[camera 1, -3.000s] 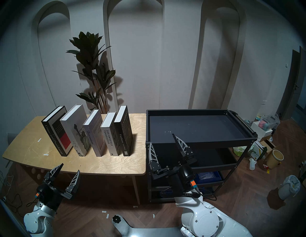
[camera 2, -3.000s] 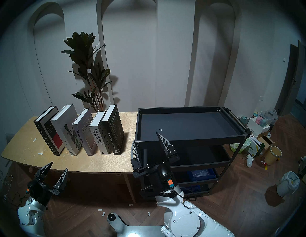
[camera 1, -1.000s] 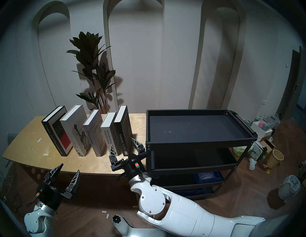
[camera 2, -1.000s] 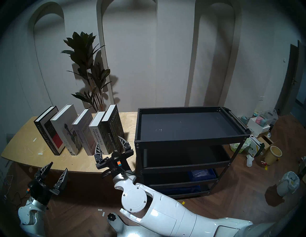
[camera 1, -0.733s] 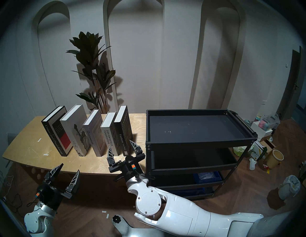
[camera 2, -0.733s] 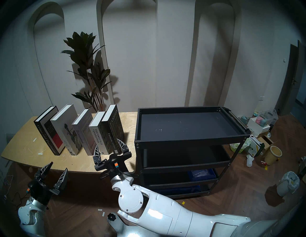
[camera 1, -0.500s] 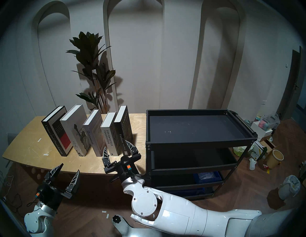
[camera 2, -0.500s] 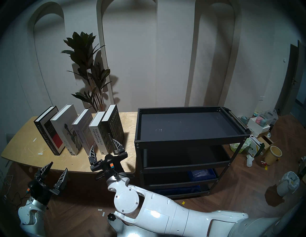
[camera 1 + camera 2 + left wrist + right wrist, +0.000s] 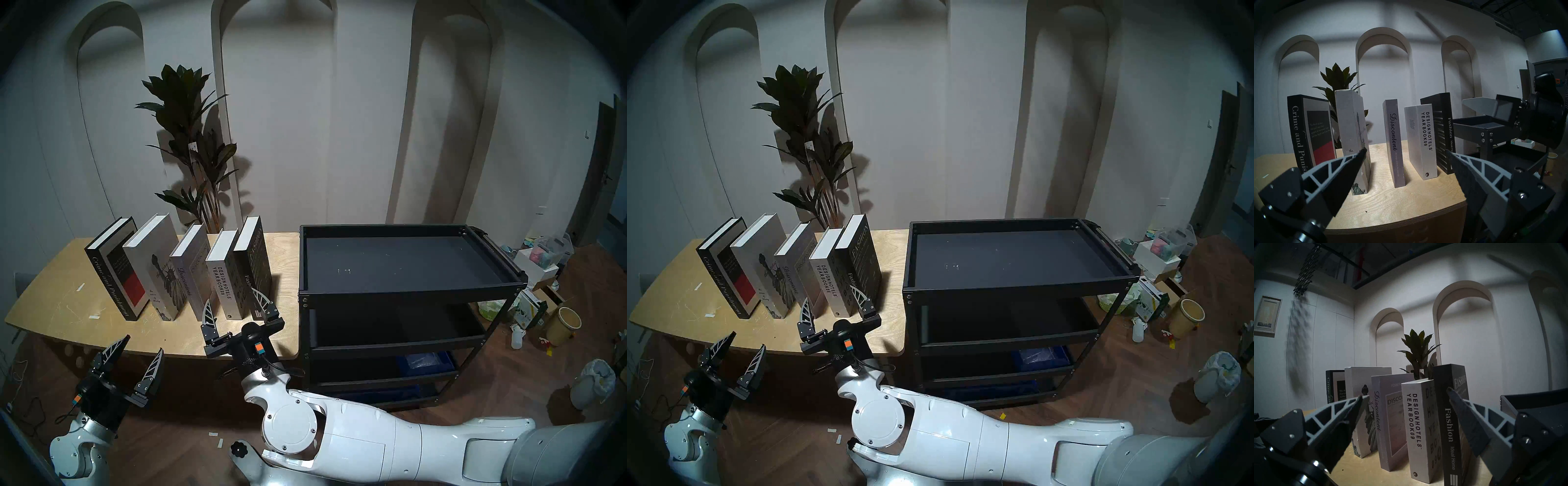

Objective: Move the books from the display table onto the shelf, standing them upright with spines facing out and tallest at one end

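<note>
Five books stand upright in a row on the display table (image 9: pixel 68 319), spines toward me: Crime and Punishment (image 9: pixel 112 271), the Statue of Liberty one (image 9: pixel 156 268), Discontent (image 9: pixel 190 271), Design Hotels Yearbook (image 9: pixel 222 275) and Fashion (image 9: pixel 252 258). My right gripper (image 9: pixel 230 296) is open just in front of the Yearbook's spine, touching nothing. In the right wrist view the Yearbook (image 9: pixel 1417 429) sits between the fingers and Fashion (image 9: pixel 1449 412) is partly behind one. My left gripper (image 9: pixel 144 342) hangs open and empty at the table's front edge. The black shelf (image 9: pixel 407 293) stands right of the table, with nothing on its top tier.
A tall potted plant (image 9: pixel 190 142) rises behind the books. A blue item (image 9: pixel 424 363) lies on a lower shelf tier. On the floor at the right are a yellow bucket (image 9: pixel 563 325), a white bin (image 9: pixel 592 383) and boxes.
My right arm swung left from the shelf's front to the books and, over the last second, slid further left, from Fashion toward the Yearbook. The left arm stayed still.
</note>
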Tool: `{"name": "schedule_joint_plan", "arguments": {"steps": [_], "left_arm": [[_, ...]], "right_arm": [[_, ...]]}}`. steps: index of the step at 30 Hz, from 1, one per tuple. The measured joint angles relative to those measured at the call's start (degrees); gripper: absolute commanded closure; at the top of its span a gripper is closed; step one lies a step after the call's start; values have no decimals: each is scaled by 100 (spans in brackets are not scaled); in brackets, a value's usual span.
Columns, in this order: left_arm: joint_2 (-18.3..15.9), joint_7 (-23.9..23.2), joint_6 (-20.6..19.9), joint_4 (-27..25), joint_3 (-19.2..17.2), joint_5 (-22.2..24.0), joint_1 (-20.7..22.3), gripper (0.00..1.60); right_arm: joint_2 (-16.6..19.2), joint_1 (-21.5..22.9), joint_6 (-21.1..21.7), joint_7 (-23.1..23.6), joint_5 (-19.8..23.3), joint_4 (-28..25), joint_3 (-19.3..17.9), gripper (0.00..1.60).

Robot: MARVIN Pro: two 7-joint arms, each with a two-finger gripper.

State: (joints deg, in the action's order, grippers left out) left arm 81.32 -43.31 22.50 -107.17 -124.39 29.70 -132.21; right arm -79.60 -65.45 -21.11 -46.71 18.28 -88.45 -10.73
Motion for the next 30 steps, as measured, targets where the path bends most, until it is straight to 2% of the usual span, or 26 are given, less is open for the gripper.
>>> {"name": "schedule_joint_plan", "arguments": {"steps": [12, 30], "left_arm": [[1, -21, 0, 1, 0, 0, 4, 0], [1, -52, 0, 3, -3, 0, 8, 0]], "right_arm": [[-234, 386, -129, -573, 325, 249, 426, 0], [-1065, 971, -187, -1378, 1078, 1184, 1004, 0]]}}
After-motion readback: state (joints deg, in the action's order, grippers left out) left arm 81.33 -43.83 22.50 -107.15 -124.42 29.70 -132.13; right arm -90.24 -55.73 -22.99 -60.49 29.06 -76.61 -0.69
